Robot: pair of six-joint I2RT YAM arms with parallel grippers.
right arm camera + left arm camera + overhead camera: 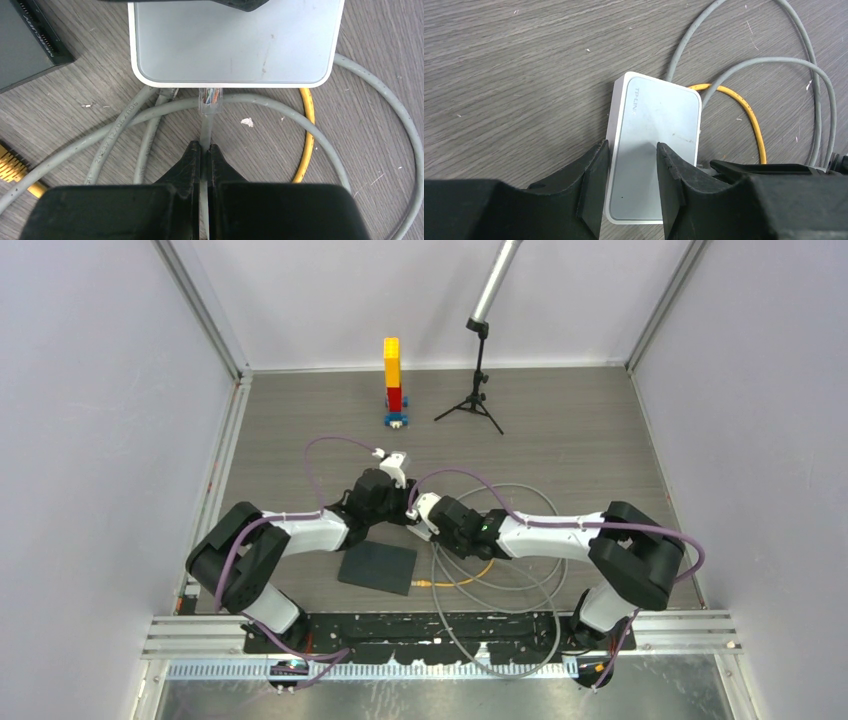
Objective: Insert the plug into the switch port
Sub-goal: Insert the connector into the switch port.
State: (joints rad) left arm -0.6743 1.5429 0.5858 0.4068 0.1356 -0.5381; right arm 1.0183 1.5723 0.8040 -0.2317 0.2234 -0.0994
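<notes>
The white flat switch box (659,115) is held tilted in my left gripper; it also shows in the right wrist view (230,40). My left gripper (631,147) is closed on it, one finger at its left edge, the other on its top. My right gripper (204,147) is shut on the grey cable (205,125) just behind the clear plug (210,100). The plug's tip is at the box's near side, where the port opening itself is hidden. In the top view both grippers (400,508) (425,512) meet mid-floor and cover the box.
A black flat box (377,567) lies near the left arm, also in the right wrist view (25,40). Grey cable loops (520,540) and a yellow cable (306,145) lie around the switch. A brick tower (393,380) and a tripod (478,380) stand at the back.
</notes>
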